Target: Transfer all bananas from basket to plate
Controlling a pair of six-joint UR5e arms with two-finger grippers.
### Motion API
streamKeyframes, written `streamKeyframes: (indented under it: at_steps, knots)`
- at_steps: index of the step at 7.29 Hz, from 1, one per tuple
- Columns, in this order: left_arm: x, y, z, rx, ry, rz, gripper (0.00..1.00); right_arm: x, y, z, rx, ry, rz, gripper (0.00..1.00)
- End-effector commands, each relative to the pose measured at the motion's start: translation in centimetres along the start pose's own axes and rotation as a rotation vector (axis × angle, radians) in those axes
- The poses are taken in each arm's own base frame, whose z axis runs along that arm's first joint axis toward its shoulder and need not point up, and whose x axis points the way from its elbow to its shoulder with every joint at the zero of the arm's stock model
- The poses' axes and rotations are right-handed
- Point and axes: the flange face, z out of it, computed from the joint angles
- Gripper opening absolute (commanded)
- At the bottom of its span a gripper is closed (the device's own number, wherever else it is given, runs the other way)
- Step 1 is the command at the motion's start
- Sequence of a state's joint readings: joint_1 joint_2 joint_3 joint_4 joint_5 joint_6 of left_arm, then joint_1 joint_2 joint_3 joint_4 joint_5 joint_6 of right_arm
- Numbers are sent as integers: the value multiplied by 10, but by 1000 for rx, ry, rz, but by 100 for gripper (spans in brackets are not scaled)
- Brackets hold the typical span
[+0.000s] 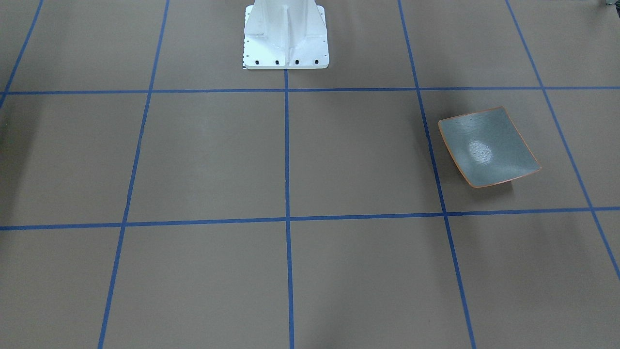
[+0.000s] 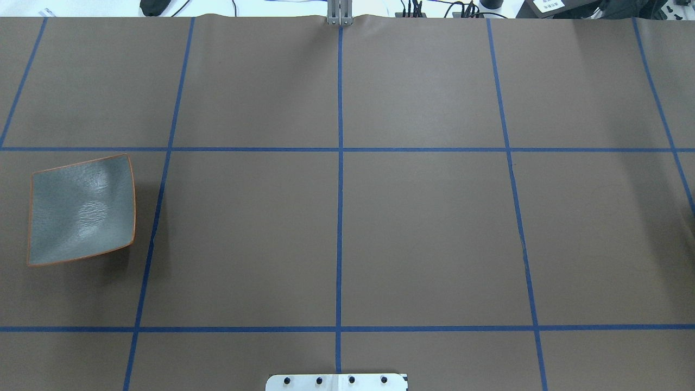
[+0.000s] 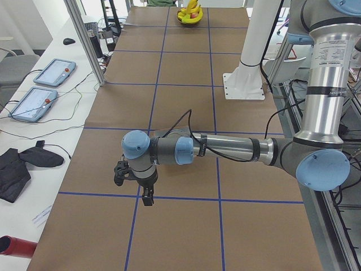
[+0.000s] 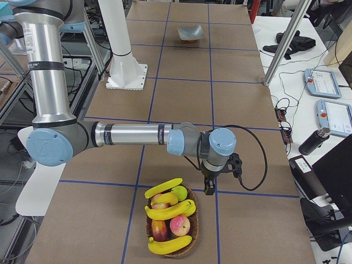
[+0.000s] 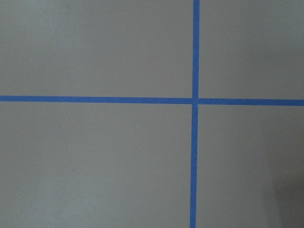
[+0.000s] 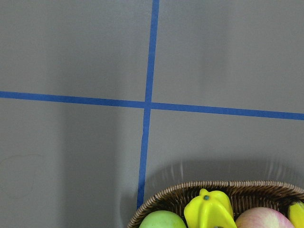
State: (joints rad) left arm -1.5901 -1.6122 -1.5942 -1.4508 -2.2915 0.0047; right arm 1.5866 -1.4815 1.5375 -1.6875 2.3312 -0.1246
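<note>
The R tool hangs well above the brown counter & points down. It shows only in a side view, so can't tell if its fingers are spread or pressed together.

The basket sits just beside the R tool, on the side toward the near end of the counter. The bananas are in it, bright yellow, lying on top of red & green apples. One banana lies nearest the R tool, close to the rim.

The R wrist cam looks down at 2 lines of blue tape that cross. The basket rim, a banana end & 2 apples peek in at the bottom.

The plate is well apart from the R tool, way down at the other end of the counter. It's grey-green w/ a thin orange rim & sits a bit turned inside a tape square.

The L tool also hangs well above the counter & points down, right over a tape line. It shows only in a side view too, so can't tell if it's spread or pressed together. The L arm is stretched out flat above the counter. The L wrist cam sees brown counter & a tape cross.
</note>
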Motion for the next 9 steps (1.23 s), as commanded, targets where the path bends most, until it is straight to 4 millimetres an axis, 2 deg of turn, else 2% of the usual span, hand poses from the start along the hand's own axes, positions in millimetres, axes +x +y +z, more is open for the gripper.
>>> streamKeyframes:
  at_steps: [1,6,7,9]
  knots:
    - [-1,2,1,-2,0,-6,100,-2,-4,-4,7,0,-5,100]
    - [7,-6,-6,17,3,10,100,0,2,-2,4,3,-13,100]
    - [19,-11,-19,52,8,31,100,1,-4,-4,3,32,-9,100]
    - [32,-21,-33,141,20,-55,100,-10,-11,-20,31,69,-6,100]
